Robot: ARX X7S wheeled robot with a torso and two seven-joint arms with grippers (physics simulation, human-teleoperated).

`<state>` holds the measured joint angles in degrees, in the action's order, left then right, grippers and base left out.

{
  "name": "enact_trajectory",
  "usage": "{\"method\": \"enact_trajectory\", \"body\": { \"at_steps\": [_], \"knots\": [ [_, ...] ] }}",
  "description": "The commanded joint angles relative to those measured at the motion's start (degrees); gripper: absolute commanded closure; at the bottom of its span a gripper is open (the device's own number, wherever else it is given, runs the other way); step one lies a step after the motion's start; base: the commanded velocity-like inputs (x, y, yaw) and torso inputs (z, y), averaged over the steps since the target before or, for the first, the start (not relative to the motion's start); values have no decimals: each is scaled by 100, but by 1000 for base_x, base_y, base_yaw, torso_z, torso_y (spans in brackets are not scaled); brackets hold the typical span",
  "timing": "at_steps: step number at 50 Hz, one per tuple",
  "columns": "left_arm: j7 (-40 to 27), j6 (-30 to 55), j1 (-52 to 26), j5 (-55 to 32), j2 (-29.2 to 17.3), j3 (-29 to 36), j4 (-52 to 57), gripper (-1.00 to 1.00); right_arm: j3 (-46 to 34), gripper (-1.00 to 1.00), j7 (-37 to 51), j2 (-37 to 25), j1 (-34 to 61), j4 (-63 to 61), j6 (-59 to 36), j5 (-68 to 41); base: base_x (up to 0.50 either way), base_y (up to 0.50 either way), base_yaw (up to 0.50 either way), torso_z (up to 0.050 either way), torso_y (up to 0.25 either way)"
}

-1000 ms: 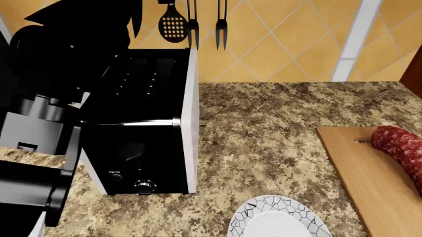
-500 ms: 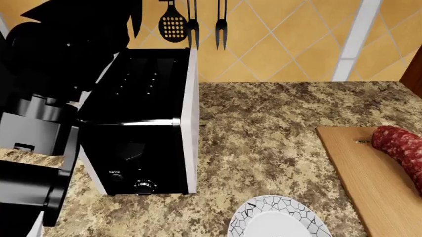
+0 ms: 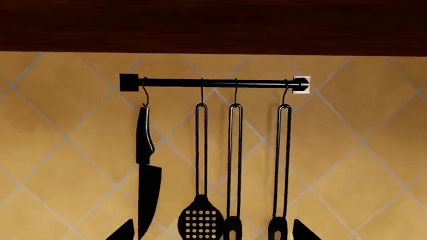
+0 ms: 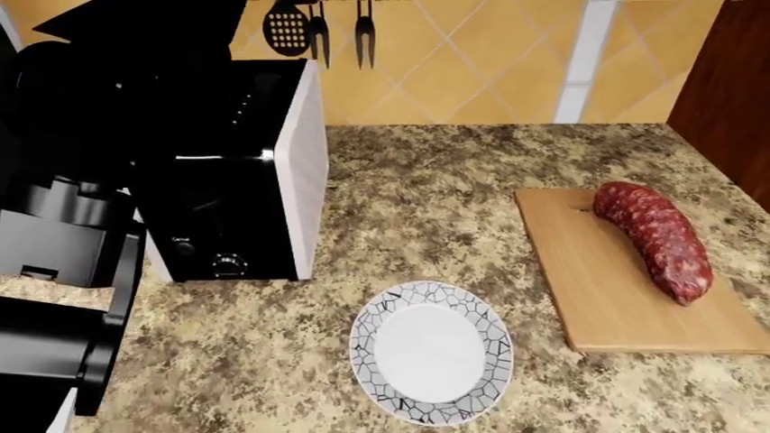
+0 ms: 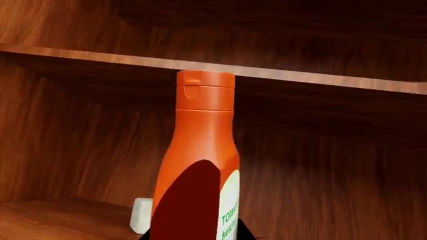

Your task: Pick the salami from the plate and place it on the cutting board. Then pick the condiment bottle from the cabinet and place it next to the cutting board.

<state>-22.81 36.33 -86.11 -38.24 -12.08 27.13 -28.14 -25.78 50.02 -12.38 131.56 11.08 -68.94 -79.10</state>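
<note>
Step in hand: second half of the task, the bottle pick. The salami [image 4: 655,239] lies lengthwise on the cutting board [image 4: 601,302], toward the board's far and outer side; the plate [image 4: 431,350] sits bare on the surface [image 4: 445,180], just beside the board's near inner corner. The condiment bottle [image 5: 199,165] stands upright inside the cabinet [image 5: 320,150], under a shelf edge, filling the right wrist view at close range. Right claw: fingers not clearly shown, so whether released or clenched cannot be told. Left claw: only two dark tips visible, facing the utensil rail [image 3: 213,83]; state likewise cannot be told. Next move, as judged: secure the bottle's body and draw it straight out below the shelf. Open room: bare stone beside the board's inner long edge and beyond its far end; the toaster oven [image 4: 234,171] stands well apart from the board.
</note>
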Motion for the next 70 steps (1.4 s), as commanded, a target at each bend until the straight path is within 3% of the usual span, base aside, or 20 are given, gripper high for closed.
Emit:
{"method": "enact_trajectory", "body": {
  "at_steps": [1, 32, 52, 70],
  "knots": [
    [-43, 49, 33, -49, -27, 3, 115, -100, 177, 100, 58, -28, -135, -231, -223, -154, -502, -450, 0, 0, 0],
    [8, -67, 191, -199, -149, -100, 300, -100, 282, 100, 231, -136, -905, -909, -161, -626, -470, -404, 0, 0, 0],
    [-48, -58, 690, -545, -358, -295, 1077, -100, 748, 100, 2459, -998, -2800, -3199, -2, -3050, 0, 0, 0, 0, 0],
    [49, -256, 980, -579, -393, -301, 1113, -100, 1127, 100, 2873, -1627, -4254, -4686, 392, -3526, 0, 0, 0, 0, 0]
  ]
}}
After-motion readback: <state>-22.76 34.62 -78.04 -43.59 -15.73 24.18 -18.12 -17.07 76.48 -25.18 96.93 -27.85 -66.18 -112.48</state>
